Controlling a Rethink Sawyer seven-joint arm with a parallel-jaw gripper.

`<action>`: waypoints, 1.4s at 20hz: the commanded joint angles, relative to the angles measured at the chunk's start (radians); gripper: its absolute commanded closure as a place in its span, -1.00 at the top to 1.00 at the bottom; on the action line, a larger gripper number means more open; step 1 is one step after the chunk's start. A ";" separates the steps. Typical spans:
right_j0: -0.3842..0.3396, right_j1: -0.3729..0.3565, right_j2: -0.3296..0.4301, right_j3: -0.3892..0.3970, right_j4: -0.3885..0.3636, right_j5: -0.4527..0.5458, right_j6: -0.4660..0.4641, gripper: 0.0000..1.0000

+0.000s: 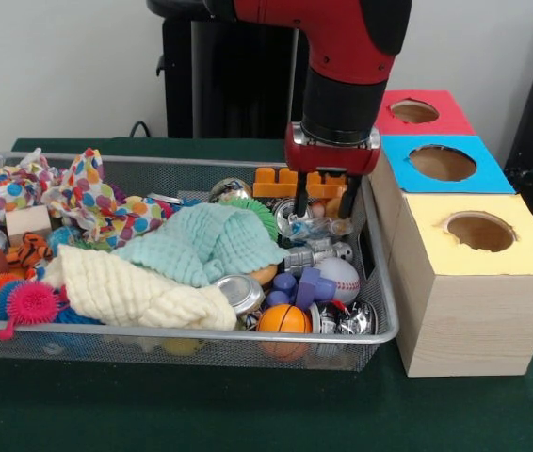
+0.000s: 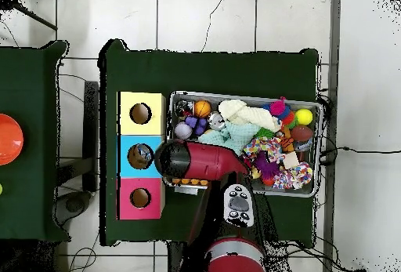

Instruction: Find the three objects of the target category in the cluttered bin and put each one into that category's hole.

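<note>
The silver wire-mesh bin [image 1: 385,306] sits on the green table, full of clutter; it also shows in the overhead view [image 2: 244,96]. My gripper [image 1: 324,209] hangs at the bin's far right corner. It is open, with one finger on each side of a crinkly clear plastic bottle [image 1: 315,226] lying there in the clutter. I cannot tell whether the fingers touch the bottle. No other clear bottle shows in the bin. In the overhead view the arm [image 2: 196,161] hides the gripper and that corner.
Three wooden boxes with round holes stand right of the bin: red [image 1: 436,122], blue [image 1: 488,174], yellow [image 1: 436,250]. The bin holds a mint cloth [image 1: 205,240], a cream cloth [image 1: 135,292], a baseball [image 1: 342,278], shiny cans [image 1: 238,292], an orange ball [image 1: 283,320].
</note>
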 commanded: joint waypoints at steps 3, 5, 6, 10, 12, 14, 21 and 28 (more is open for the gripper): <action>-0.070 -0.064 0.087 0.001 -0.033 0.152 0.010 1.00; -0.079 -0.049 0.101 -0.011 -0.040 0.144 -0.001 1.00; -0.086 -0.038 0.113 -0.021 -0.047 0.138 -0.013 1.00; -0.113 -0.008 0.173 -0.055 -0.095 0.110 -0.101 1.00; -0.127 0.003 0.195 -0.058 -0.105 0.110 -0.110 1.00; -0.125 0.008 0.201 -0.067 -0.123 0.105 -0.102 1.00; -0.112 0.042 0.218 -0.100 -0.151 0.099 -0.046 1.00; -0.091 0.067 0.217 -0.125 -0.144 0.107 0.017 1.00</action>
